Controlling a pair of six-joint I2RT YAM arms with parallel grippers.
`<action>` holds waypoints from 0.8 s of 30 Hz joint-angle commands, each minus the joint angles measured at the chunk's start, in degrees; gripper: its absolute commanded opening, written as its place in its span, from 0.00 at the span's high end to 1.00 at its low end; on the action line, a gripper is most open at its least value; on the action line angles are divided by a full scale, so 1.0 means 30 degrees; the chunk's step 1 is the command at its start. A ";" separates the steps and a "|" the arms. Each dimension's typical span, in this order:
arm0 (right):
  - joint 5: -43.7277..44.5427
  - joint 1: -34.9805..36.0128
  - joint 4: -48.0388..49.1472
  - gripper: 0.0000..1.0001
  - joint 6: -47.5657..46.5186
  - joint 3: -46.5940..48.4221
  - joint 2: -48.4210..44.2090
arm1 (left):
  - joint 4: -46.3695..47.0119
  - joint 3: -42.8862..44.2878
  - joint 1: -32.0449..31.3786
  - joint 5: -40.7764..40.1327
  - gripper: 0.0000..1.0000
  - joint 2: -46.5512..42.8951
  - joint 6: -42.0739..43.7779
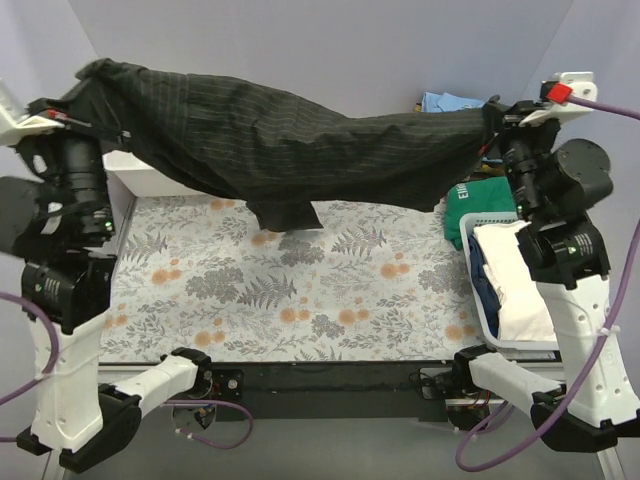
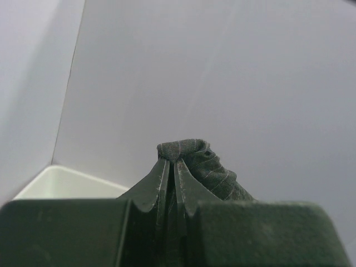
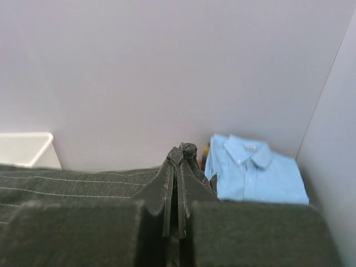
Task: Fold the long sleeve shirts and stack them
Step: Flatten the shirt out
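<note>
A black pinstriped long sleeve shirt hangs stretched in the air across the back of the table, its lower edge sagging toward the floral cloth. My left gripper is shut on its left end; the pinched cloth bulges above the fingertips in the left wrist view. My right gripper is shut on its right end; the striped cloth runs off to the left in the right wrist view. A folded light blue shirt lies at the back right, and shows in the top view.
A floral cloth covers the table. A white bin stands at the back left. A basket at the right holds white and blue garments, with a green one behind it. Grey walls close in the back and sides.
</note>
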 commanded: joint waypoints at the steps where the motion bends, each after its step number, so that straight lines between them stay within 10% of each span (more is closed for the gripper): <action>1: -0.0356 -0.0081 0.3175 0.99 -0.0732 0.1813 -0.0617 | 0.2654 0.2170 0.0043 0.1588 1.00 0.0428 0.1692; 9: -0.0739 -0.0110 0.4468 0.99 -0.1290 0.2081 0.0697 | 0.3917 0.2733 0.0043 0.1446 1.00 0.3416 0.2398; 24: -0.1205 -0.1162 0.1950 0.99 0.4656 -0.9640 0.3567 | 0.2245 -1.2707 0.0481 0.2936 1.00 0.4815 -0.4720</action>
